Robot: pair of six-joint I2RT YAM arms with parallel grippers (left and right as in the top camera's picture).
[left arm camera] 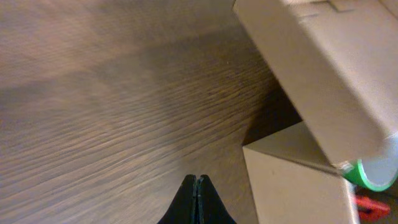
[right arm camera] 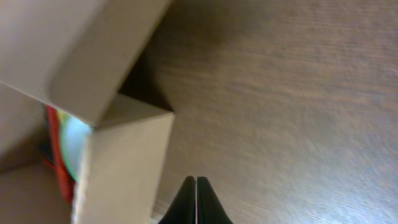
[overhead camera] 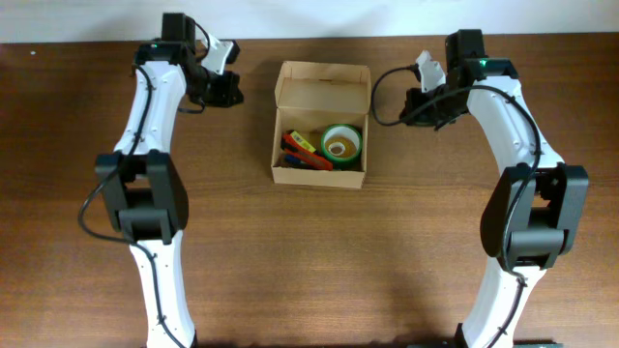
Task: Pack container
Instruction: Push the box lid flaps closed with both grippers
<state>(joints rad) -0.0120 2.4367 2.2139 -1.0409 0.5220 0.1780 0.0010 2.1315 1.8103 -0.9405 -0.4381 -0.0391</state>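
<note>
The box [overhead camera: 318, 176] sits on the table [overhead camera: 319, 261] in the middle, toward the far side, between the two arms. Its flap lid [overhead camera: 322, 87] is open and stands up along the far edge. Inside, a green tape roll [overhead camera: 341, 130] lies flat in the right half, and a small heap of red, orange and blue items [overhead camera: 306, 152] fills the left half; what they are cannot be told. The left gripper [left arm camera: 197, 186] is to the left of the box, level with the lid and apart from it, with its fingers pressed together and nothing between them. In its wrist view the box's corner and the lid fill the right side, with a sliver of the green roll showing under the lid. The right gripper [right arm camera: 196, 186] is to the right of the box, also near the far end and clear of it, its fingers likewise shut tight on nothing. Its wrist view shows the box's corner on the left, with the roll and something red inside. Both grippers hang over bare wood
</note>
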